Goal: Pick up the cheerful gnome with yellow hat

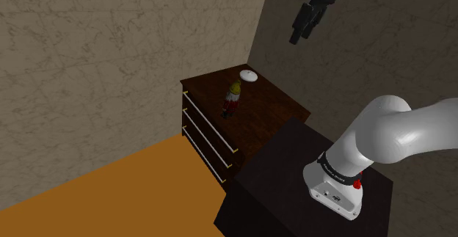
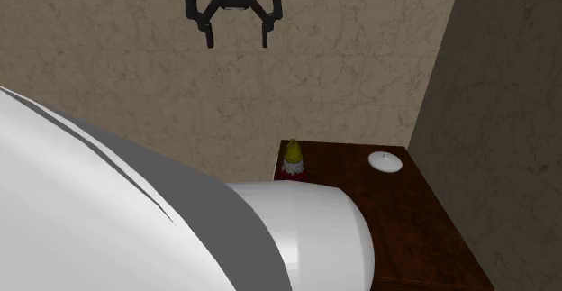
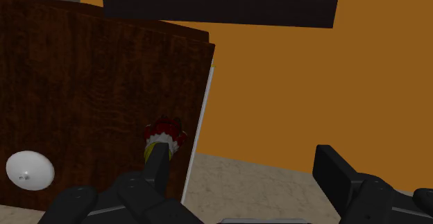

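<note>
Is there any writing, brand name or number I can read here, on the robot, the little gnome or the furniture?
Dark band near the foot of the white arm: a faint pale marking, too small to read.
Gnome, white dish, dark wooden dresser, black pincer: no writing to be seen.

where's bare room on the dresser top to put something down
The half of the dresser top nearest the stand is bare, drawer edge to wall. The corner end is tighter: gnome at the drawer edge, white dish in the wall corner.
</note>
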### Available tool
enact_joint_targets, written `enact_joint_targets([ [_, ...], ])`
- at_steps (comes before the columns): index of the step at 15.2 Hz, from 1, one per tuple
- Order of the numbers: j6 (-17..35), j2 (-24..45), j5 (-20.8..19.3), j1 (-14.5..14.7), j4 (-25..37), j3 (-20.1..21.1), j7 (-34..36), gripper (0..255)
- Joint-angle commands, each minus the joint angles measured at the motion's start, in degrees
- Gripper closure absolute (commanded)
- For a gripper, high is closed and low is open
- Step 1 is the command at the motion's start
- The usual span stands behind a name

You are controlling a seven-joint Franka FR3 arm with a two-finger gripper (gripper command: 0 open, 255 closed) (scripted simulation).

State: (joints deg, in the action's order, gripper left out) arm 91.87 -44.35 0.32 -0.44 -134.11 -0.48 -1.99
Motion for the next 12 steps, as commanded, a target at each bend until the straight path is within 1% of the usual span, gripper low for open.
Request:
enact_joint_targets([
  [1, 0.0, 0.0, 0.0, 0.0, 0.0, 0.0, 0.0, 0],
  [7, 10.3, 9.4, -0.6, -1.4, -2.0, -1.4, 0.4, 0],
  [12, 18.2, 18.6, -0.8, -2.4, -1.6, -2.6, 0.6, 0],
])
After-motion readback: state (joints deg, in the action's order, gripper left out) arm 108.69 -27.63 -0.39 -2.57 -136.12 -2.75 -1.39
